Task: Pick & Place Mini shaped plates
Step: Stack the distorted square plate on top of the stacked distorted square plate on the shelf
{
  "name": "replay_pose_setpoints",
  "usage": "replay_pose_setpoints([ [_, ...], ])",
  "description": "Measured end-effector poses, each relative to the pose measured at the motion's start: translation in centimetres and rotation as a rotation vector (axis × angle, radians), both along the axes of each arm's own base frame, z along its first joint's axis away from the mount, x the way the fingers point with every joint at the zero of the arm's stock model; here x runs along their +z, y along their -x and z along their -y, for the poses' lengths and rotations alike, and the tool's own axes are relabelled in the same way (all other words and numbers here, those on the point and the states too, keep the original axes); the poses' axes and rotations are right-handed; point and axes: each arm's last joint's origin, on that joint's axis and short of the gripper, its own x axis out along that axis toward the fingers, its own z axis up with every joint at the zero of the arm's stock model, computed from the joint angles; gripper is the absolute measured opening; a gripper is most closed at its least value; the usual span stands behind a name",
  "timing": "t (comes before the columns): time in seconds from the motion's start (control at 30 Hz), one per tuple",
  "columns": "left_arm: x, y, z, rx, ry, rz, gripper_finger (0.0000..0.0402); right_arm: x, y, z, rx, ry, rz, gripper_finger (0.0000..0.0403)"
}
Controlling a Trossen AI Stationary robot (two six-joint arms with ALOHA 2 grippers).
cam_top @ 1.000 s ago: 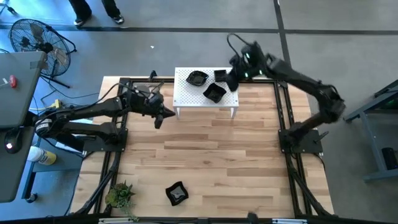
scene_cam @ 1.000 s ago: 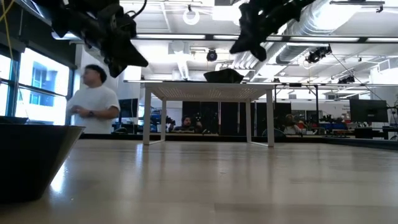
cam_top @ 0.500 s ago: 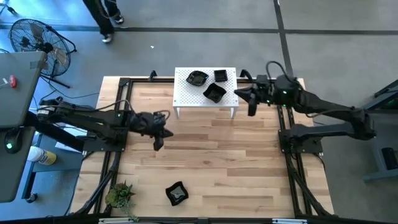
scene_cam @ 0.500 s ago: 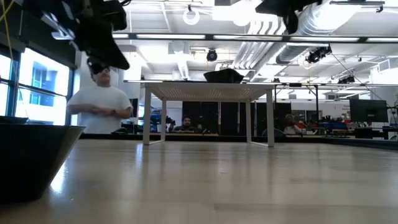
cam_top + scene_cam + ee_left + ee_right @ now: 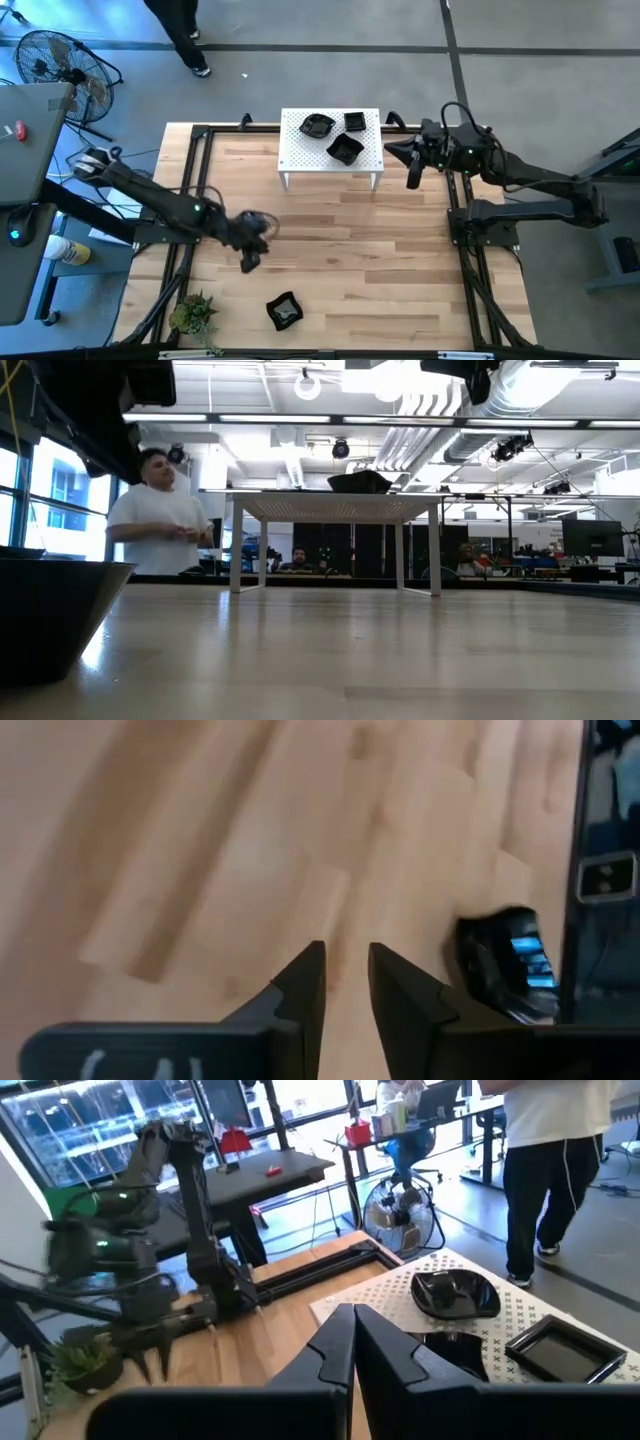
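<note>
Three small black plates [image 5: 334, 135] are seen resting on the white perforated rack [image 5: 300, 158], which stands at about twelve o'clock on the wooden surface [image 5: 380, 260]; they are grouped toward the rack's far half, presumably because that is where they are being collected. A fourth black plate [image 5: 284, 311] lies alone on the surface at about six o'clock, just beside the green plant [image 5: 193, 314] at seven o'clock; it is judged to be the next piece to be fetched.

The left end effector [image 5: 249, 262] is held low over the surface at about eight o'clock, between the rack and the lone plate, and nothing is carried in it; in the left wrist view its fingers [image 5: 305, 985] are seen a narrow gap apart over bare wood, with the dark plate [image 5: 505, 965] near at one side, so a reach toward that plate is suggested. The right end effector [image 5: 412, 178] is held just off the rack's edge at about two o'clock, clear of the plates; its fingers [image 5: 335, 1342] are pressed together on nothing, which is consistent with an arm that is parked.

A person [image 5: 155, 520] is seen standing in the room beyond the surface in the low view.
</note>
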Motion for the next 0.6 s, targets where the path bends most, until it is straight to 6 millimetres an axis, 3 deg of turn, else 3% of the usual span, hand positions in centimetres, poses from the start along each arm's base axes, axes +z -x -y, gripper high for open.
replay_pose_setpoints([
  [0.6, -3.4, -5.9, 9.7, -0.057, 0.062, -0.233, 0.0088, -0.6, -0.1, -0.3, 0.116, 0.004, -0.059, 0.0004],
])
